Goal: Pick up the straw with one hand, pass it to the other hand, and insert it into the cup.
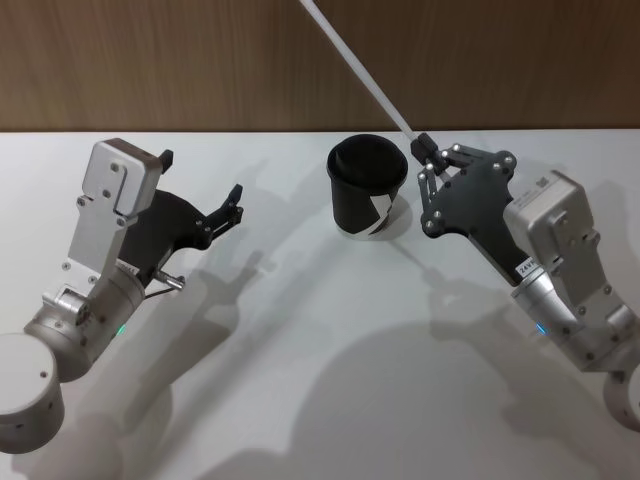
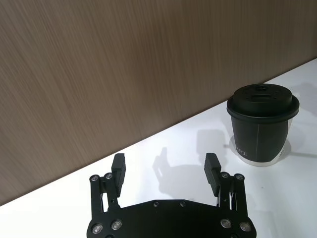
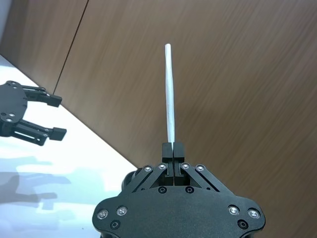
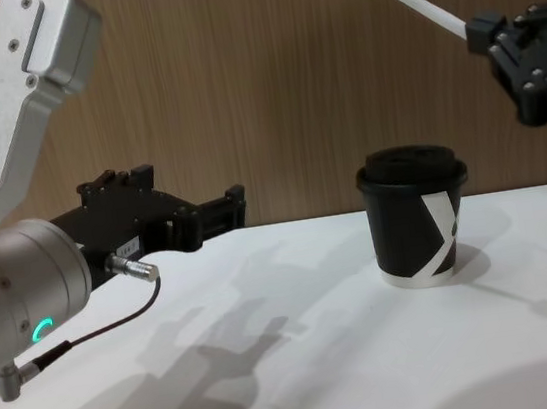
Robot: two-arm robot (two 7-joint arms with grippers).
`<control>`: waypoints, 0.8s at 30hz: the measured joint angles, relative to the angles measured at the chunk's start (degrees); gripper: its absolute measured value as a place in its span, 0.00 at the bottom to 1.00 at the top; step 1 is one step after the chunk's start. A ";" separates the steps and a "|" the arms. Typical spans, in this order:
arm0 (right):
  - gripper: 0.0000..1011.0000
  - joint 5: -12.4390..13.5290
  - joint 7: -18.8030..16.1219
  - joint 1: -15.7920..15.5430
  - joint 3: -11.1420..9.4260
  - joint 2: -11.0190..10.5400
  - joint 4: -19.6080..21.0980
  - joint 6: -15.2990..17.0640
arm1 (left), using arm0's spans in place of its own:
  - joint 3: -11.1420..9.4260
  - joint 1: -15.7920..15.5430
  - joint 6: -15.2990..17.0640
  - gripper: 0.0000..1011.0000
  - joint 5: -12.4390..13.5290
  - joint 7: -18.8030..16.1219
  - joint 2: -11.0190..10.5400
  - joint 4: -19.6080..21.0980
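The fingers [image 3: 167, 152] of the right gripper [image 1: 425, 148] are pinched tight on the very bottom end of the straw [image 1: 360, 67]. The rest of the straw sticks out long and free. It points up and toward the robot's left, high over the cup [image 1: 365, 195].

The straw looks very light, thin and smooth. It is probably stiff enough to hold its shape, but a hard squeeze could flatten it, and a loose pinch could let it slip or swing. A good place for the next hold would be partway along the free part, so that one end stays bare to go into the lid [image 2: 262, 99].

The cup stands upright on the white worktop [image 1: 300, 350], between the two grippers and nearer the right one.

The right arm is lifted off the worktop, just to the right of the cup and higher than its lid. The left gripper [image 2: 165, 162] waits well off to the left, low over the worktop. Its fingers are spread wide with nothing in them, and they face toward the cup.
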State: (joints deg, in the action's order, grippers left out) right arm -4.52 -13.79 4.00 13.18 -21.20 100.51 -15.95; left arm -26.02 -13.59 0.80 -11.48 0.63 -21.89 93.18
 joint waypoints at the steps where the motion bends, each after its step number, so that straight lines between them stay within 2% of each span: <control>1: 0.01 -0.03 -0.13 -0.03 0.07 0.04 0.11 -0.09 | 0.00 0.00 0.00 0.99 0.00 0.00 0.00 0.00; 12: 0.01 -0.21 -0.66 -0.15 0.31 0.23 0.59 -0.52 | 0.19 0.00 0.01 0.99 -0.21 0.47 -0.01 0.04; 17: 0.01 -0.24 -0.75 -0.17 0.36 0.26 0.72 -0.59 | 0.72 0.01 0.02 0.99 -1.65 2.18 -0.26 0.59; 24: 0.01 -0.30 -0.84 -0.21 0.41 0.29 0.83 -0.72 | 1.96 0.17 0.30 0.99 -5.11 5.65 -0.74 1.93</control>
State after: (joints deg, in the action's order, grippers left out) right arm -4.82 -14.63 3.80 13.59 -20.91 101.34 -16.67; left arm -24.07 -13.42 1.10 -16.59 6.28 -22.63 95.11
